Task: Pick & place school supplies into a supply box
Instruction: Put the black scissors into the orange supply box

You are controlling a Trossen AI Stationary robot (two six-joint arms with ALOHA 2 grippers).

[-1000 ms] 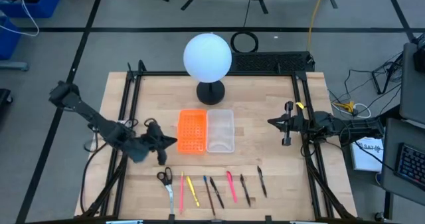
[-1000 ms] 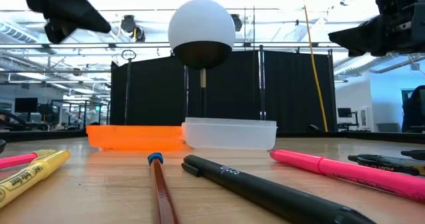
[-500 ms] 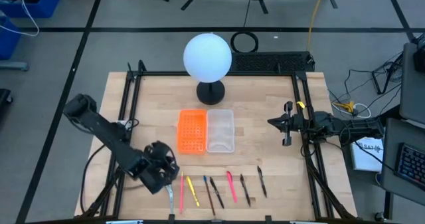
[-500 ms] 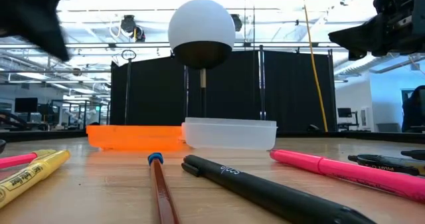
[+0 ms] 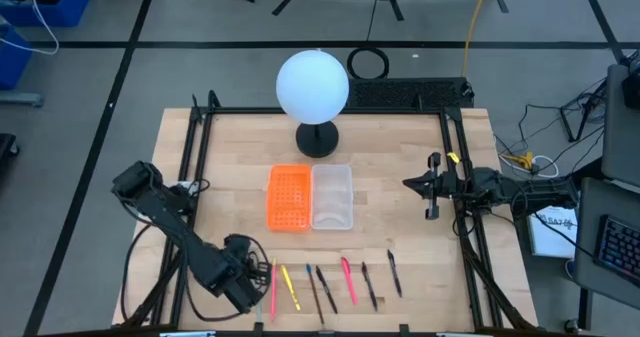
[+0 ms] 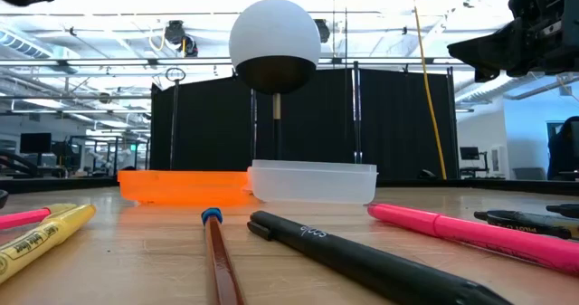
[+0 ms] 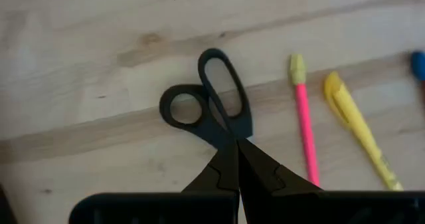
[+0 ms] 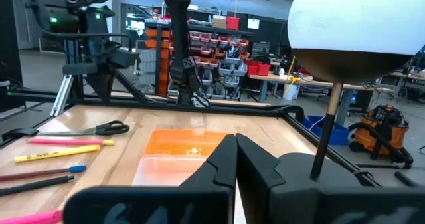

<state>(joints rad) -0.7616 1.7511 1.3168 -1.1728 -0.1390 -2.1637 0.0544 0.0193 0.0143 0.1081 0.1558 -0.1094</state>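
Note:
The black-handled scissors (image 7: 212, 104) lie flat on the table near its near edge, left of a row of pens and pencils: pink (image 5: 273, 287), yellow (image 5: 290, 288), a blue-tipped pencil (image 5: 313, 289), black (image 5: 326, 288), pink (image 5: 348, 280) and two dark ones (image 5: 369, 285). My left gripper (image 5: 248, 279) hangs shut above the scissors and points down; its fingers (image 7: 226, 167) hide the blades. The clear supply box (image 5: 332, 197) stands mid-table. My right gripper (image 5: 412, 184) waits shut at the right side, raised.
An orange perforated tray (image 5: 290, 197) touches the clear box's left side. A white globe lamp (image 5: 312, 85) stands on a dark round foot (image 5: 318, 137) behind both trays. Black frame rails (image 5: 190, 177) run along the table's left and right sides.
My left gripper has swung from beside the orange tray's left side toward the table's near edge, tipping from level to pointing down, and now hangs over the scissors. Its fingers stay shut. The supplies have kept their places.

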